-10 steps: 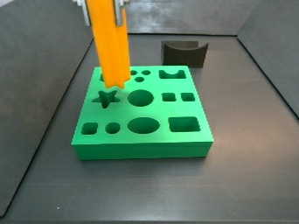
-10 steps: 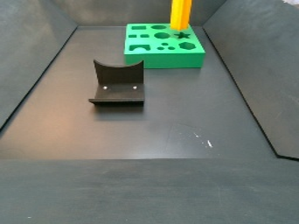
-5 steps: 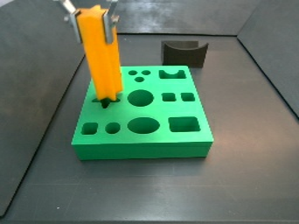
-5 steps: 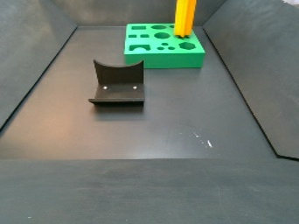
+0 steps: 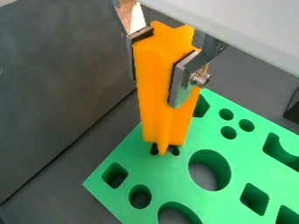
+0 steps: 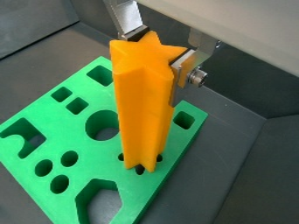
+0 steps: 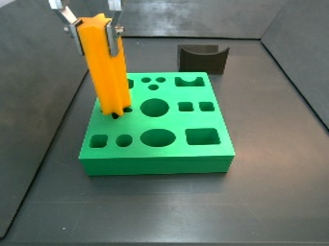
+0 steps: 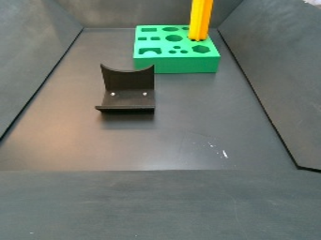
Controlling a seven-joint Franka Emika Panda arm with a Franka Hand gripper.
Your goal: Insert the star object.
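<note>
The star object [image 7: 103, 67] is a tall orange bar with ridged sides, held upright in my gripper [image 7: 91, 23]. My gripper is shut on the bar's upper end, as both wrist views show [image 5: 163, 52] [image 6: 152, 54]. Its silver fingers [image 5: 181, 77] press on opposite sides. The bar's lower end [image 5: 163, 144] stands at the star-shaped hole midway along one edge of the green block [image 7: 174, 163]. Dark slivers of the hole show around it. I cannot tell how deep it sits. In a side view the bar [image 8: 200, 21] rises past the picture's top edge.
The green block [image 8: 175, 64] has several other holes: round, square and arched [image 6: 158, 179]. A dark grey block with a curved notch [image 7: 202, 58] stands behind the green block, apart from it [image 8: 126, 92]. Dark walls enclose the floor.
The gripper has carried the bar from behind the star hole to over it and lowered it. The hole, open to view before, is now covered by the bar's end.
</note>
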